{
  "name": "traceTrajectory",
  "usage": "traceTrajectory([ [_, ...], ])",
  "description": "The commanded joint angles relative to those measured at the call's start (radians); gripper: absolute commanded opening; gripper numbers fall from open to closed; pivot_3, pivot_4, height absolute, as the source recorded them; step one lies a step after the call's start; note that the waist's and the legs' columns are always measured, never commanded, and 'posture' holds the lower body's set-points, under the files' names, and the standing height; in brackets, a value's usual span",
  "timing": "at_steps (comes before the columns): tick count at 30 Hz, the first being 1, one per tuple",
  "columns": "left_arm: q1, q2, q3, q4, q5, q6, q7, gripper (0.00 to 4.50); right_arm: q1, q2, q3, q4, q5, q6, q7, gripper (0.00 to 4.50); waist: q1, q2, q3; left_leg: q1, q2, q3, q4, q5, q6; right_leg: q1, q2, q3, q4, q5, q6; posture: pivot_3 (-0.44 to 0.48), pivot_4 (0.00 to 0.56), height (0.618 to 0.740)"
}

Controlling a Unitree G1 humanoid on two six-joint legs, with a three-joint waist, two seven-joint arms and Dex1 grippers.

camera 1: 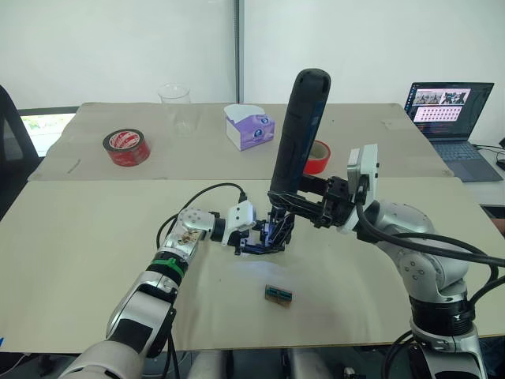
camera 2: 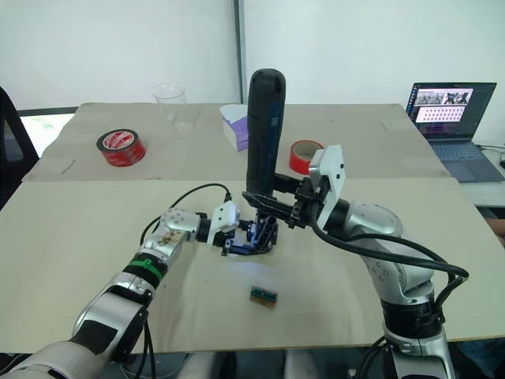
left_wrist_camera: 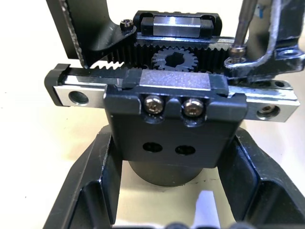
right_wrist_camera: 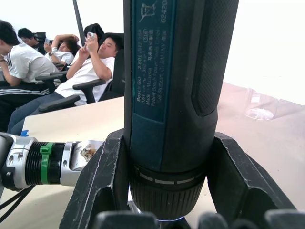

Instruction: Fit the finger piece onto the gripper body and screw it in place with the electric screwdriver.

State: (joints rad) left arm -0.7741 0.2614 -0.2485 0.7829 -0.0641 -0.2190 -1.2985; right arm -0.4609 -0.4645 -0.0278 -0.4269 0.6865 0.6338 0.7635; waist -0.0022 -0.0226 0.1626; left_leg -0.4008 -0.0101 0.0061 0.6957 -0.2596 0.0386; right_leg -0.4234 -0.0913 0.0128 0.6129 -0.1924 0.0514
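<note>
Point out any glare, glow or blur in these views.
Left eye view: bluish glow on the table under the gripper body. Left wrist view: metal rail glares; screwdriver bit soft. Right wrist view: electric screwdriver slightly blurred, bright background washed out.

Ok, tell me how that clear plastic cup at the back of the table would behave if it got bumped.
The clear plastic cup looks thin-walled and empty, so it is probably very light and would slide or tip at a slight nudge. Once on its side, its round shape would likely let it roll across the table. It may also dent under a firm squeeze.
</note>
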Motion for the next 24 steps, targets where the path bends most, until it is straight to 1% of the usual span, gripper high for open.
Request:
traceTrajectory([
  [1,-0.007,-0.005,0.008,-0.022,-0.002,-0.009,0.007,2.28,0.004,0.007,0.054,-0.004,0.039,0.053,0.018,1.89,0.000,0.000,0.000,0.000,0.000,0.000,0.000,0.000,0.000,0.000,0.000,0.000,0.000,0.000,0.000,0.000,0.150,0.740],
  [6,-0.006,-0.005,0.009,-0.023,-0.003,-0.009,0.007,2.28,-0.033,0.005,0.046,0.042,0.082,0.146,0.001,1.89,0.000,0.000,0.000,0.000,0.000,0.000,0.000,0.000,0.000,0.000,0.000,0.000,0.000,0.000,0.000,0.000,0.150,0.740],
  [11,0.000,-0.003,0.007,-0.031,-0.001,-0.009,0.006,2.28,-0.046,-0.023,0.057,0.147,0.002,0.096,0.028,1.89,0.000,0.000,0.000,0.000,0.000,0.000,0.000,0.000,0.000,0.000,0.000,0.000,0.000,0.000,0.000,0.000,0.150,0.740],
  [13,0.007,0.002,0.008,-0.041,-0.003,-0.005,0.005,2.28,-0.039,-0.030,0.056,0.162,-0.012,0.077,0.037,1.89,0.000,0.000,0.000,0.001,0.000,0.000,0.000,0.000,0.000,0.001,0.000,0.000,0.000,0.000,0.000,0.000,0.150,0.740],
  [18,0.032,0.019,0.008,-0.084,-0.007,0.016,0.001,2.28,0.003,-0.050,0.076,0.125,-0.016,0.054,0.062,1.89,0.000,0.000,-0.001,0.002,0.000,0.000,-0.001,0.000,0.000,0.001,0.000,0.000,0.000,0.000,0.000,0.000,0.150,0.740],
  [22,0.047,0.033,0.006,-0.110,-0.008,0.031,0.001,2.28,0.035,-0.069,0.122,0.078,-0.034,0.003,0.118,1.89,-0.005,0.000,-0.001,0.002,0.001,0.000,-0.001,0.000,0.000,0.001,0.001,0.000,0.000,0.000,0.000,0.000,0.150,0.740],
  [24,0.052,0.037,0.005,-0.119,-0.008,0.038,0.000,2.28,0.037,-0.063,0.128,0.060,-0.026,0.010,0.111,1.89,-0.008,0.000,-0.001,0.002,0.001,0.000,-0.001,0.000,0.000,0.001,0.001,0.000,0.000,0.000,0.000,0.000,0.150,0.740],
])
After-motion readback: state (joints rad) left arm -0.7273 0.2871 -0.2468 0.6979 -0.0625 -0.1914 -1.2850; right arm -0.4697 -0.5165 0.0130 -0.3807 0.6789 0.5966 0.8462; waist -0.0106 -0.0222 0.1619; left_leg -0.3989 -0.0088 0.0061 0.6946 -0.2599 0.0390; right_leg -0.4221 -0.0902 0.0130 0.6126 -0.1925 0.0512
